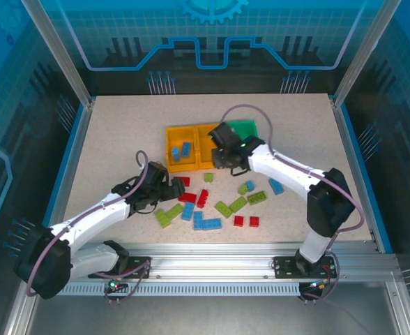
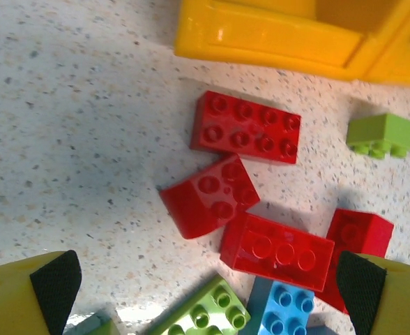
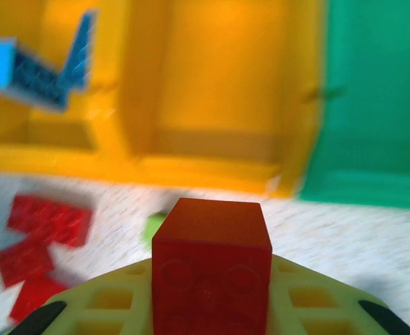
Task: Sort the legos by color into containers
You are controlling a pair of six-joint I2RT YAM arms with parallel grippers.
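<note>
Red plastic sits in the grip of my right tool (image 3: 212, 314). Its jaws are drawn in on 1 red brick (image 3: 212, 265), which stands upright between them, clear of the tabletop (image 1: 121, 125).

1. Just beyond the held brick is the front wall of the middle bin (image 3: 205, 171), orange-yellow. In the top view I see this tool at that bin's near edge.
2. The left bin (image 3: 58, 157), also orange-yellow, adjoins it and holds 2 blue bricks (image 3: 34, 70). The wrist picture is blurred, so I cannot tell how they lie.
3. The green bin (image 3: 379, 105) adjoins the middle bin on the other side, which completes the row of 3.

My left tool (image 2: 208, 283) has its jaws spread fully and grips nothing. It hangs low over a group of 4 red bricks (image 2: 247, 129) lying close together, just near of the left bin's front wall. 1 lime brick (image 2: 383, 134) lies beside them, apart from the wall.

The remaining legos (image 1: 208, 223), in red, blue and lime, lie scattered on the tabletop between the 2 arms, all outside the bins.
</note>
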